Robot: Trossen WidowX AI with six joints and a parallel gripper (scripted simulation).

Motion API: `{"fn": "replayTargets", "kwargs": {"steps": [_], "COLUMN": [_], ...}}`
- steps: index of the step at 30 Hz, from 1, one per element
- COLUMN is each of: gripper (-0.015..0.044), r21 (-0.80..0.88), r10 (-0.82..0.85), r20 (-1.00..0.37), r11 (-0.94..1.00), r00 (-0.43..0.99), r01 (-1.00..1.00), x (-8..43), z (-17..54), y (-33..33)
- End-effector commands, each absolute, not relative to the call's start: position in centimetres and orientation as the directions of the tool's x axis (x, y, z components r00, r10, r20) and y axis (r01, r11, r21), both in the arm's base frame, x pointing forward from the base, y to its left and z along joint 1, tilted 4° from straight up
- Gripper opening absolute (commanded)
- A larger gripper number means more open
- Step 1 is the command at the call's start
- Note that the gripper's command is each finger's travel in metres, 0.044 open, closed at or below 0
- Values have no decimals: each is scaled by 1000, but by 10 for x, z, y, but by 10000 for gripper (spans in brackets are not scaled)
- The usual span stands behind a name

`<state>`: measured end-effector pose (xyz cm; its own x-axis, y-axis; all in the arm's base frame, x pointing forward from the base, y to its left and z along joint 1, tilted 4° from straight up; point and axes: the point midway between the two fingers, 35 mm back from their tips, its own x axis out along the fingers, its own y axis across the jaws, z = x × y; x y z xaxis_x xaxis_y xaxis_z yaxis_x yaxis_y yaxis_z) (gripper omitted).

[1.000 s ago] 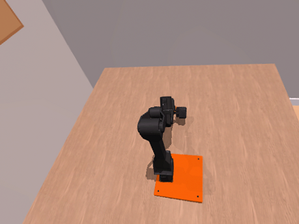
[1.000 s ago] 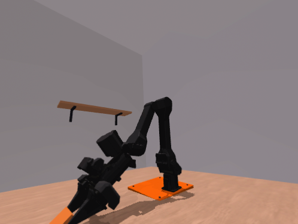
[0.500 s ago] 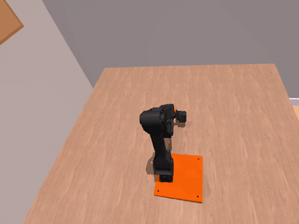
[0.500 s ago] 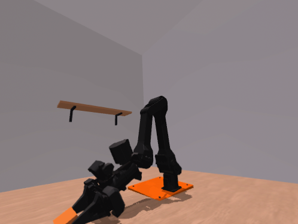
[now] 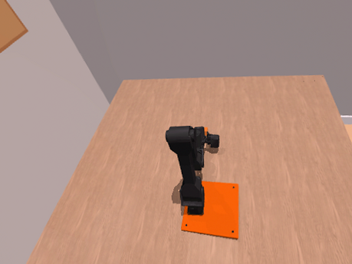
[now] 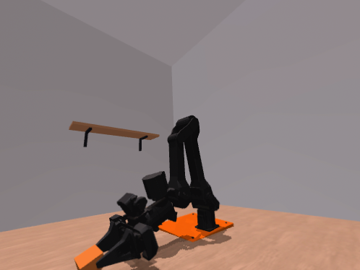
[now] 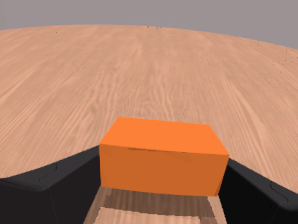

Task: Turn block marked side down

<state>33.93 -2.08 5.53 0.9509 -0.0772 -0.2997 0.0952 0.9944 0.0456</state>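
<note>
The orange block is clamped between the two black fingers of my gripper. In the wrist view a bright upper face and a darker face toward the camera show, with no mark that I can make out on either. In the exterior view the fingers point forward and slant a little downward, and the block's lower part is cut off by the frame. A shadow lies on the wood below the block in the wrist view. Whether the block touches the table I cannot tell. In the top view the arm hides most of the block.
The arm's base stands on an orange plate on the table, behind the gripper. A wooden shelf on black brackets hangs on the wall. The table's far edge shows in the top view.
</note>
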Motion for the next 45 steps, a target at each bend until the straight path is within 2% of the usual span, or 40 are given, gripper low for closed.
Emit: {"fn": "replayTargets", "kwargs": {"steps": [1, 11, 28, 45], "gripper": [0, 0, 440, 440], "r21": [50, 50, 50, 50], "r10": [-84, -84, -84, -84], "r20": [-291, -291, -291, -291], "r11": [993, 993, 993, 993], "r00": [953, 953, 953, 953], "r01": [103, 103, 103, 103], "x": [338, 338, 338, 338], "z": [56, 56, 56, 56], "y": [-22, -22, -22, -22]}}
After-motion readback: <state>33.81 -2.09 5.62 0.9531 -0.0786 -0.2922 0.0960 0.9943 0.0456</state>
